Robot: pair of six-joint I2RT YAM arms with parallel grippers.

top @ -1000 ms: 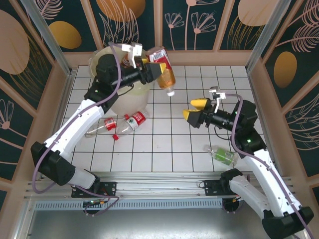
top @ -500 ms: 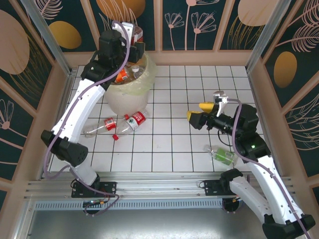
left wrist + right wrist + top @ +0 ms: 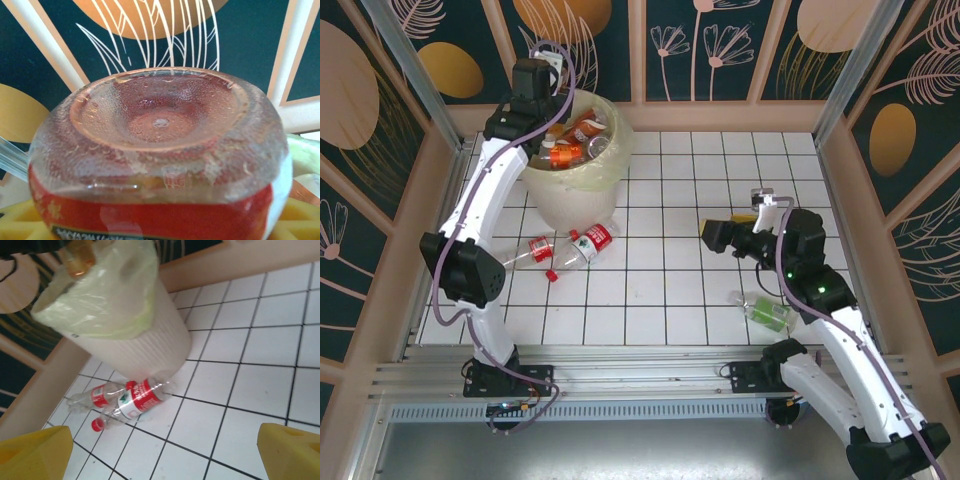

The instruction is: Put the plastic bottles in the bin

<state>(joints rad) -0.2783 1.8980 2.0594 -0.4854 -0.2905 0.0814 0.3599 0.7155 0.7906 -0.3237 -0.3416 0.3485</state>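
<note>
- Overhead: the bin (image 3: 570, 205), far left on the worktop (image 3: 670, 280), holds several bottles (image 3: 570, 140). Two red-labelled bottles (image 3: 570, 248) lie at its base, and a green bottle (image 3: 765, 312) lies well apart.
- Left wrist: the left claw (image 3: 160, 227) grips a red-label bottle (image 3: 160, 120).
- Right wrist: the right claw (image 3: 165, 450) gapes wide, empty.

The top camera is fixed above and behind the near edge of the table (image 3: 670, 300); through it you look steeply down on the whole tiled surface. The left wrist camera faces the patterned wall (image 3: 250, 30), almost touching a red-labelled bottle (image 3: 160, 150). The right wrist camera looks obliquely down from farther off. With the top view it shares the bin (image 3: 140, 347) and two lying bottles (image 3: 135, 397).
</note>
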